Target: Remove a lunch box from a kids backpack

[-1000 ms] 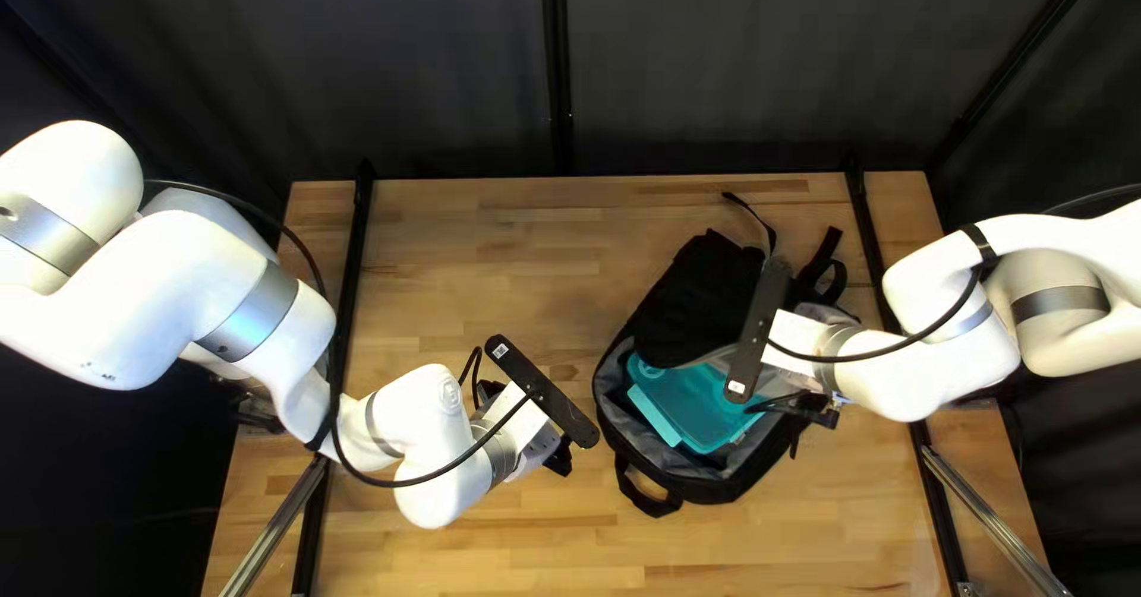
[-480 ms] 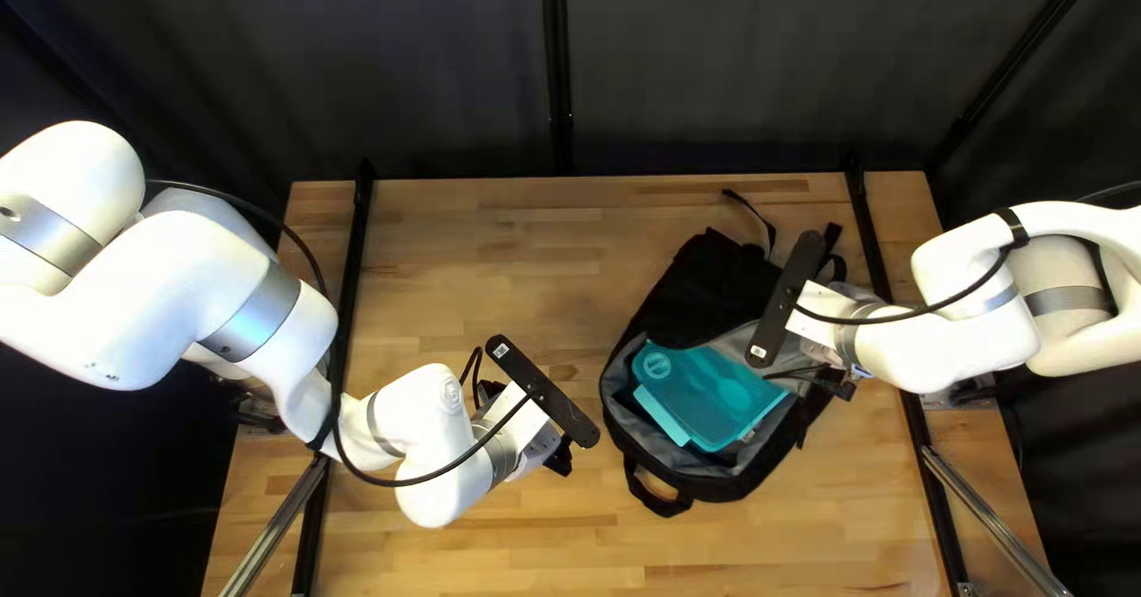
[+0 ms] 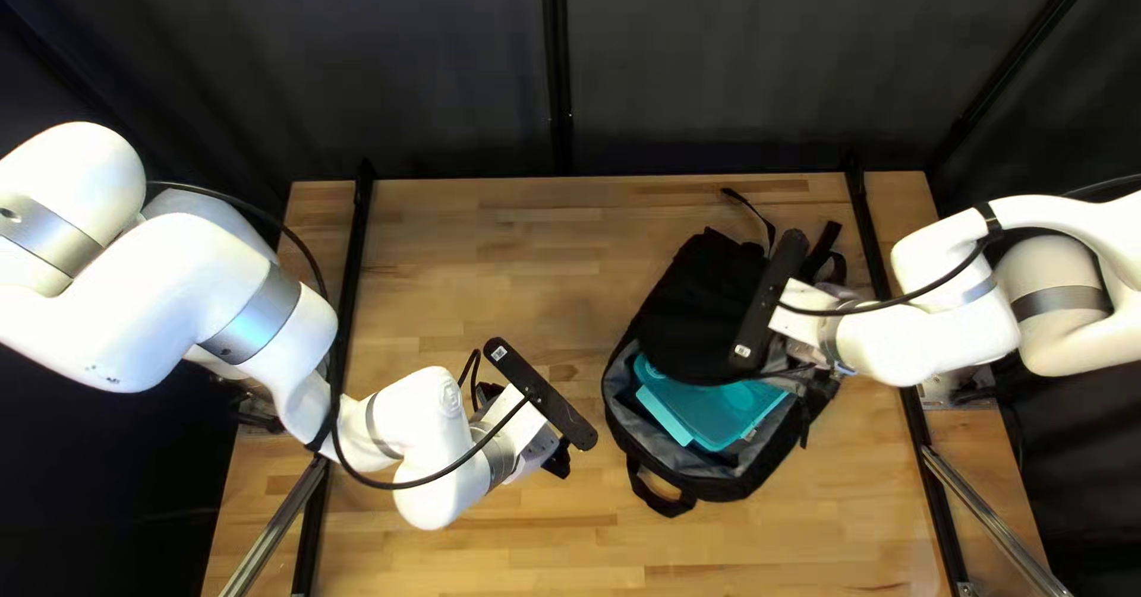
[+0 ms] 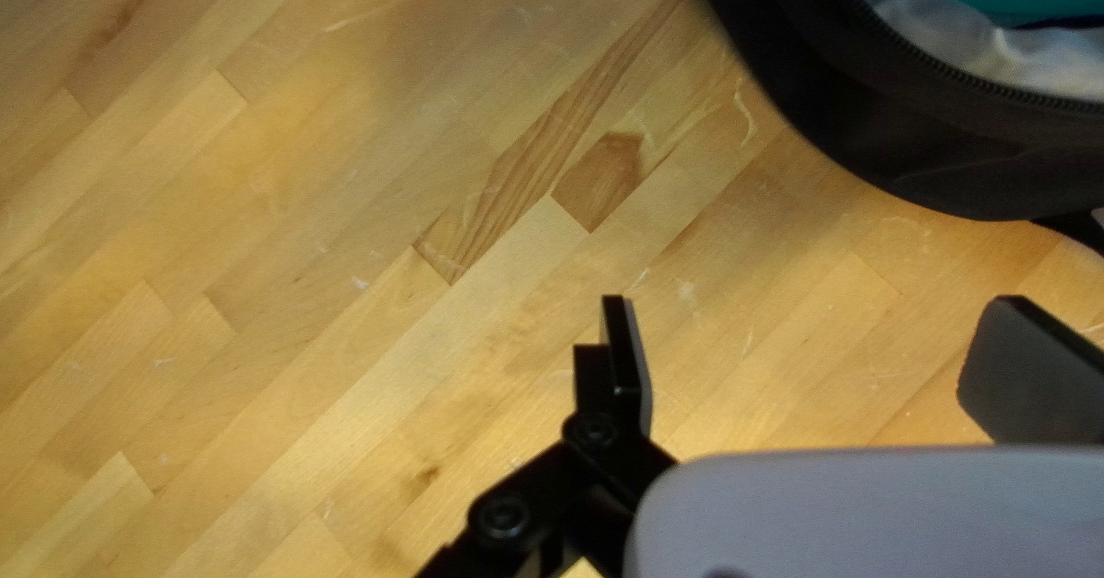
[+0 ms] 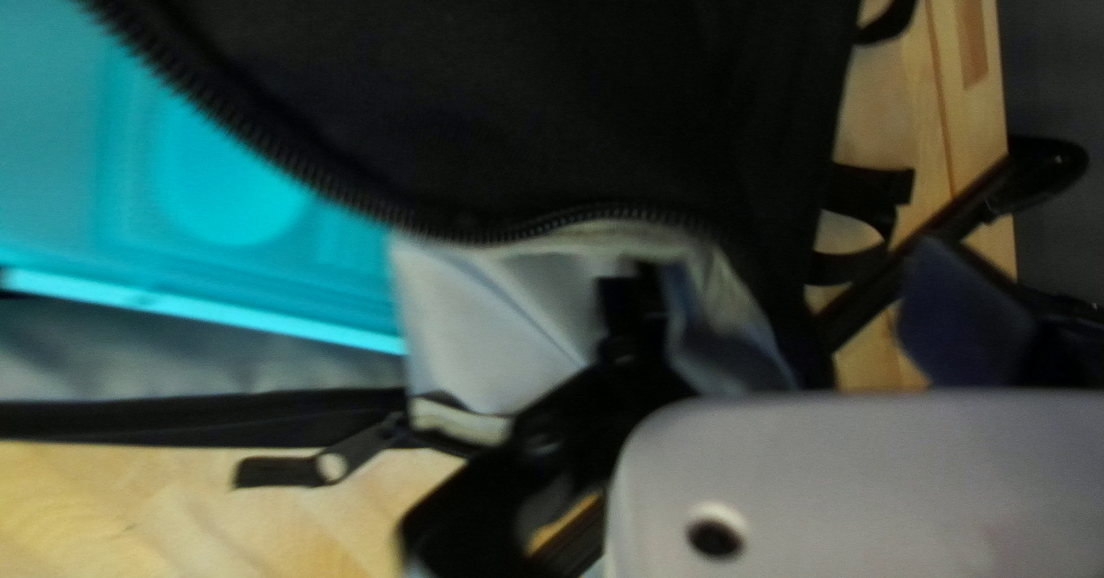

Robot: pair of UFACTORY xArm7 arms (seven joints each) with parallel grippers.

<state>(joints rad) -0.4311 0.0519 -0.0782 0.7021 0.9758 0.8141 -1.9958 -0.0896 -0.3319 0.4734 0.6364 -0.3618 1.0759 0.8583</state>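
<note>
While the teal lunch box (image 3: 716,414) lies in the backpack (image 3: 695,300) | left gripper (image 3: 556,459) released | right gripper (image 3: 818,382) released, fingers wide

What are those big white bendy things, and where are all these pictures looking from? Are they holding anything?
Those are two robot arms: my left arm and my right arm. The top left view comes from a camera above the table's near edge. The other two now come from cameras on my wrists, each looking along a gripper, which is like a hand with two fingers.

On the wooden table lies an open backpack with a blue-green lunch box inside. A black flap covers part of the box.

Nothing is held. My left gripper is open beside the backpack. My right gripper is open too, at the backpack's edge, with cloth between its fingers but not pinched.
</note>
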